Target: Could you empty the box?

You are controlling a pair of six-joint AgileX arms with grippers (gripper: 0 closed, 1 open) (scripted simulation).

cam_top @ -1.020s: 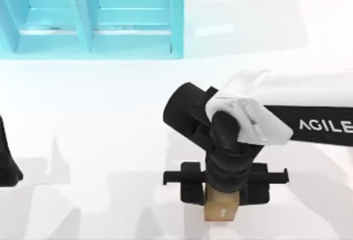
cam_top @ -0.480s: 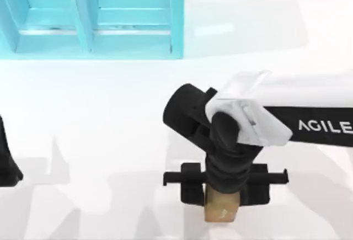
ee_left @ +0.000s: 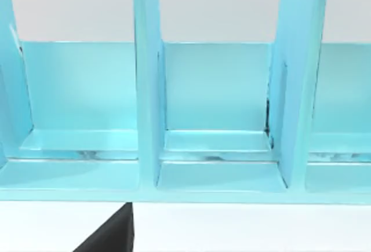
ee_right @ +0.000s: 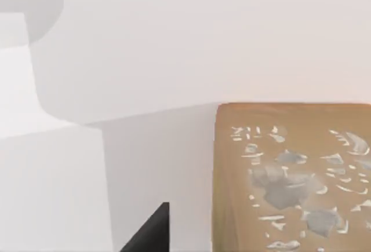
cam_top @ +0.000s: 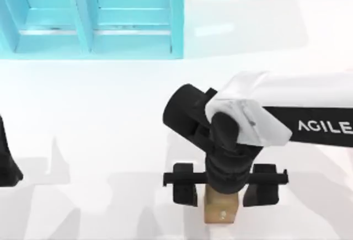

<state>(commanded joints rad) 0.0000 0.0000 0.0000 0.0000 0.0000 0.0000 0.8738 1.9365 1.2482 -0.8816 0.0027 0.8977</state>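
Note:
The box [cam_top: 176, 16] is a light blue one with upright dividers, at the table's back left. The left wrist view looks into its compartments, past a divider [ee_left: 148, 90], and nothing lies in those I can see. A small tan block [cam_top: 222, 213] with pale markings rests on the white table near the front edge, right of centre. My right gripper [cam_top: 222, 191] hangs directly over it, open, with its black fingers [cam_top: 185, 185] standing clear on either side. The right wrist view shows the block's printed top [ee_right: 293, 176] close up.
My left arm [cam_top: 7, 163] is parked at the table's left edge. A dark part of it [ee_left: 110, 237] shows in front of the box. White table lies between the box and the block.
The right gripper's fingers have spread apart and let go of the tan block, which stays on the table. The left arm has not moved.

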